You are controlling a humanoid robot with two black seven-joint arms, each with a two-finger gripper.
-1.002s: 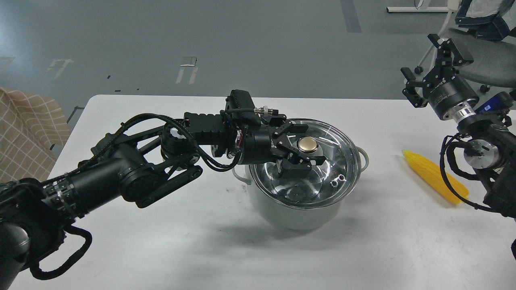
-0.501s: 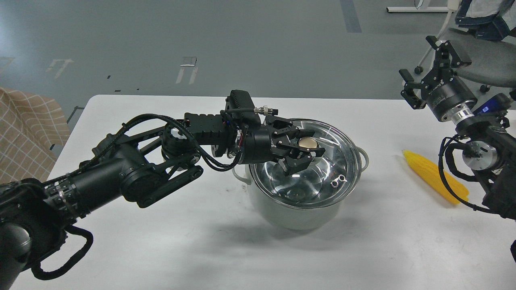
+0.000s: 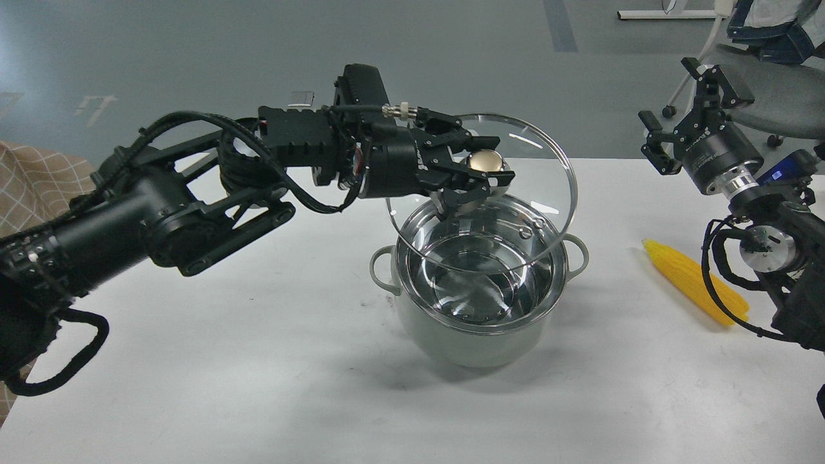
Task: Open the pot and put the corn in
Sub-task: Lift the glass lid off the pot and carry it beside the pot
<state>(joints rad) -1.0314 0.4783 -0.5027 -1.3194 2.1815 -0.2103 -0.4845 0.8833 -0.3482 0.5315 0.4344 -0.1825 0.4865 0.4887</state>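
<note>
The pale grey-green pot (image 3: 451, 335) stands on the white table (image 3: 258, 361) at the centre, its shiny steel inside open to view. My left gripper (image 3: 480, 169) is shut on the brass-coloured knob (image 3: 486, 161) of the round glass lid (image 3: 548, 161) and holds the lid lifted and tilted above the pot. The yellow corn cob (image 3: 693, 289) lies on the table to the right of the pot. My right gripper (image 3: 683, 109) is open and empty, raised above the table's far right, behind the corn.
A checked cloth (image 3: 32, 193) hangs at the left edge. A grey chair (image 3: 773, 84) stands behind my right arm. Bare table lies in front of and left of the pot.
My left gripper closed on the lid's knob and lifted the lid up off the pot, tilting it. The right arm barely moved.
</note>
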